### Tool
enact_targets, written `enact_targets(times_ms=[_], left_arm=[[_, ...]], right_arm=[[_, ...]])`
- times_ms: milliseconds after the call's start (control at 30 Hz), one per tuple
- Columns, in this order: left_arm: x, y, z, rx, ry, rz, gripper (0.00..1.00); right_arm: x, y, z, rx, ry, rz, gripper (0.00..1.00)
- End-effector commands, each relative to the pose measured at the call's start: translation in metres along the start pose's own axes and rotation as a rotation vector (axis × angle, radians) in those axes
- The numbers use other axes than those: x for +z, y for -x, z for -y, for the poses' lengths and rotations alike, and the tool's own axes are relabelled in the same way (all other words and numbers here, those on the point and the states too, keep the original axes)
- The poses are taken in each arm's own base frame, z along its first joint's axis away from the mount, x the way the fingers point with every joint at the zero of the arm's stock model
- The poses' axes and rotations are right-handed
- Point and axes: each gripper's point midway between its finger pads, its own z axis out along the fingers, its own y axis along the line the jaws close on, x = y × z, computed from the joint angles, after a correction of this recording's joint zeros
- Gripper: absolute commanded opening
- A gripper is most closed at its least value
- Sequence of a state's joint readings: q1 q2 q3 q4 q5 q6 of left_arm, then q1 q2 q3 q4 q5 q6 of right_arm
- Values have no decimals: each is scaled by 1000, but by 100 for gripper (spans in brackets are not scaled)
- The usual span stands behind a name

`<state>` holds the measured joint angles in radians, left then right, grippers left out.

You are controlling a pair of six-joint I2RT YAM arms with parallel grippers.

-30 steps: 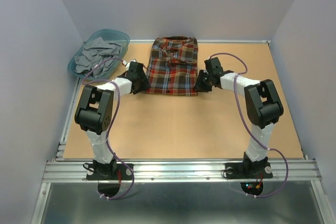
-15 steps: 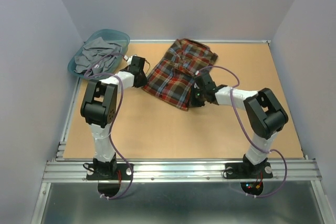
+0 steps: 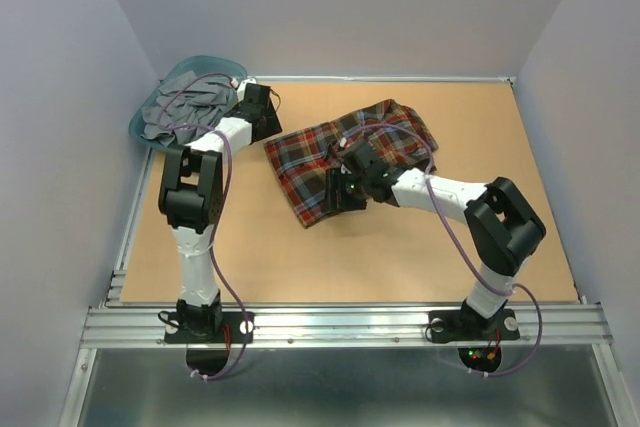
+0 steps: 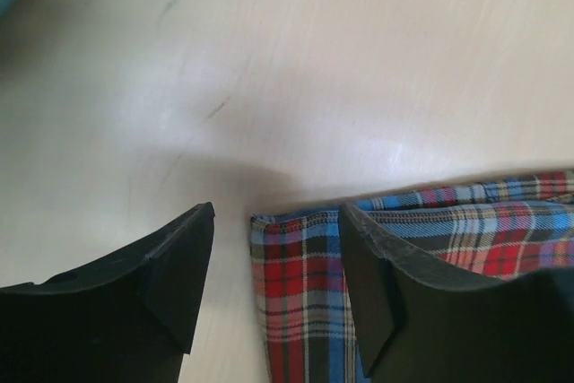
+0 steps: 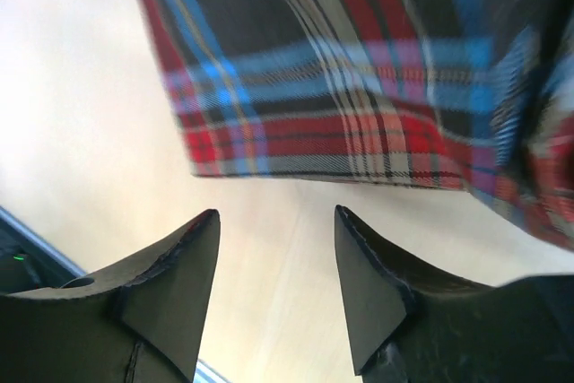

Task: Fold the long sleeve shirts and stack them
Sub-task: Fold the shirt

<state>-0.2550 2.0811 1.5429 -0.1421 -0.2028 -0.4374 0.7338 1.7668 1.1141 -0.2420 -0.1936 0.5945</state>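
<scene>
One folded plaid long sleeve shirt lies slantwise on the table, its collar end toward the back right. My left gripper hangs open at the shirt's back-left corner. In the left wrist view that corner lies flat between the spread fingers, and my left gripper grips nothing. My right gripper is open over the shirt's near edge. In the right wrist view my right gripper has only bare table between its fingers, with the shirt's edge just beyond the tips.
A teal basket holding grey clothes stands at the back left, close behind my left gripper. Purple walls close in the table on three sides. A metal rail runs along the near edge.
The shirt has swung from square at the back centre to slantwise, collar end to the right. Both grippers closed and have now opened. The right arm swept leftward and nearer, and the left arm reached back.
</scene>
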Motion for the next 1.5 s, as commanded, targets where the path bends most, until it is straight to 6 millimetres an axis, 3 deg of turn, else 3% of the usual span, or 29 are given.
enact_targets(times_ms=[0, 167, 200, 300, 333, 400, 567, 600, 700, 767, 900, 933, 1100, 1167, 1267, 1300, 1333, 1433, 1467], left_arm=[[-67, 55, 10, -47, -78, 141, 72], [-117, 35, 6, -59, -157, 131, 71], [-124, 25, 16, -36, -194, 113, 70], [-136, -14, 31, 31, -269, 46, 71], [-139, -36, 40, 64, -297, 13, 71], [-140, -60, 48, 100, -322, -23, 71], [-139, -130, 58, 165, -370, -159, 70], [-140, -140, 60, 172, -381, -180, 70], [-136, -164, 52, 185, -365, -233, 71], [-134, -175, 45, 192, -355, -259, 71], [-142, -171, 45, 199, -372, -242, 71], [-149, -163, 47, 201, -390, -217, 71], [-170, -142, 56, 221, -461, -143, 70], [-182, -128, 63, 221, -504, -95, 71], [-196, -102, 72, 178, -542, 5, 70], [-195, -93, 70, 155, -523, 41, 70], [-196, -87, 71, 134, -522, 59, 70], [-186, -70, 63, 16, -509, 79, 71], [-182, -69, 63, -20, -522, 78, 72]], right_arm=[[-47, 70, -44, -43, 81, 181, 59], [-48, 103, -41, -25, 100, 215, 58], [-51, 115, -38, -14, 115, 227, 57], [-38, 123, -21, 25, 117, 198, 55], [-36, 127, -11, 45, 127, 187, 55], [-28, 127, 13, 76, 104, 171, 54], [-13, 99, 72, 185, 71, 124, 51], [-7, 82, 87, 211, 56, 106, 51], [-9, 66, 126, 277, 1, 104, 49], [-14, 65, 133, 269, -26, 119, 49], [-38, 90, 118, 207, -1, 201, 49], [-50, 107, 106, 184, 23, 247, 49], [-82, 157, 67, 135, 112, 359, 51], [-94, 178, 38, 104, 187, 389, 53], [-86, 191, 7, 78, 278, 375, 56], [-89, 200, -11, 66, 331, 382, 58], [-76, 201, -13, 80, 348, 362, 60], [-67, 219, -35, 74, 440, 407, 66], [-56, 225, -35, 74, 469, 425, 67]])
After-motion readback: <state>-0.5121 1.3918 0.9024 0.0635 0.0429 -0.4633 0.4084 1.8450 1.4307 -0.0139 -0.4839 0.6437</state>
